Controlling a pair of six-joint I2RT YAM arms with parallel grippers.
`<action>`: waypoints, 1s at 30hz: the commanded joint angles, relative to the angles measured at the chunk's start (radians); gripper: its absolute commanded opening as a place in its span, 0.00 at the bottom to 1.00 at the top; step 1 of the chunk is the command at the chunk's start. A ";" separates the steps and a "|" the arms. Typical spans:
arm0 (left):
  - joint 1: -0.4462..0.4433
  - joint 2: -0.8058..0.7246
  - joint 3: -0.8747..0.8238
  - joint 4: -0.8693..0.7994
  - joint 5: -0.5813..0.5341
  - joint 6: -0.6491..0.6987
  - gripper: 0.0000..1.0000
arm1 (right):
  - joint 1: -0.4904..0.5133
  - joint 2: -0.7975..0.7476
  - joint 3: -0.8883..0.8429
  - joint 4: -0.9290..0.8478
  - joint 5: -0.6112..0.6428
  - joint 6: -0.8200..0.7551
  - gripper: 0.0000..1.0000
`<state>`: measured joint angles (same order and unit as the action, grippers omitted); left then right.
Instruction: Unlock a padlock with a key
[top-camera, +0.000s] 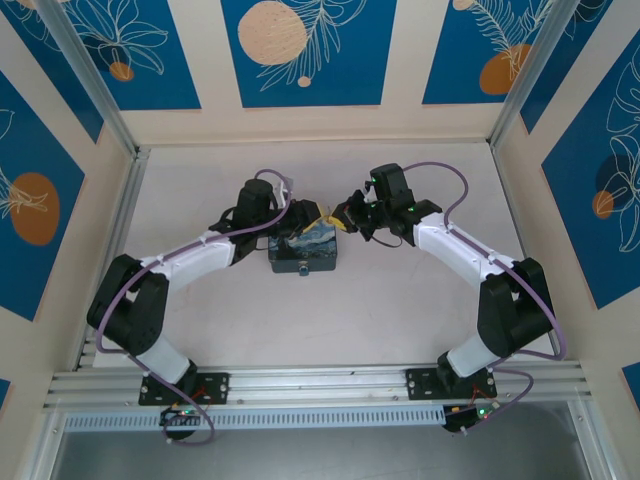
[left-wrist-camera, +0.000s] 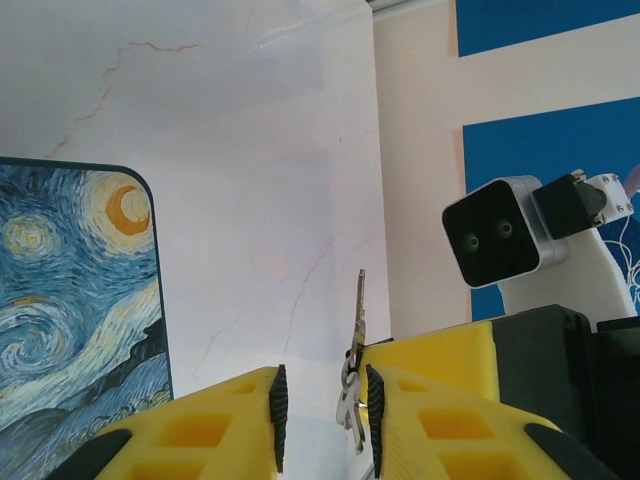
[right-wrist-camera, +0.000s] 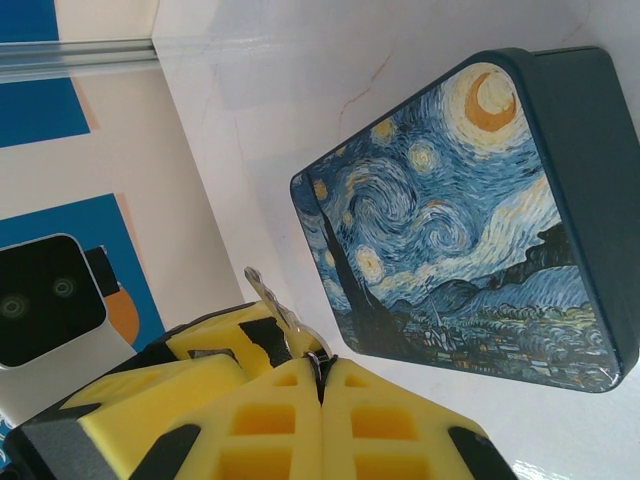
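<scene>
Right gripper (right-wrist-camera: 322, 372): I pinched the key (right-wrist-camera: 270, 295) tight.
Left gripper (left-wrist-camera: 323, 400): jaws stood apart, key between.
Progress: I judged unlocking not begun.

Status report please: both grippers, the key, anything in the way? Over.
Right gripper shut on the key. Left gripper open, jaws either side of the key, not clamped yet. Painted box close by, nothing else between the jaws. Over.

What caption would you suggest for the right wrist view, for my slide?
Right claw shut on the key, its blade sticking out, beside the starry-night box on the white table.
</scene>
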<state>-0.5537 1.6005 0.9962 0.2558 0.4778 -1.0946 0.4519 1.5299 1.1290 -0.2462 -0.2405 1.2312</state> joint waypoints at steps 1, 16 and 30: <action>-0.013 0.009 0.029 0.036 -0.007 0.000 0.28 | -0.005 -0.003 -0.020 0.008 -0.028 0.013 0.00; -0.024 0.028 0.038 0.043 -0.010 -0.001 0.12 | -0.004 -0.005 -0.022 0.012 -0.034 0.016 0.00; -0.022 -0.023 0.101 -0.102 0.006 0.129 0.00 | -0.080 -0.170 -0.055 -0.118 0.130 -0.183 1.00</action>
<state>-0.5674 1.6176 1.0435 0.2157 0.4709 -1.0515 0.3832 1.4395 1.0595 -0.2970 -0.1886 1.1629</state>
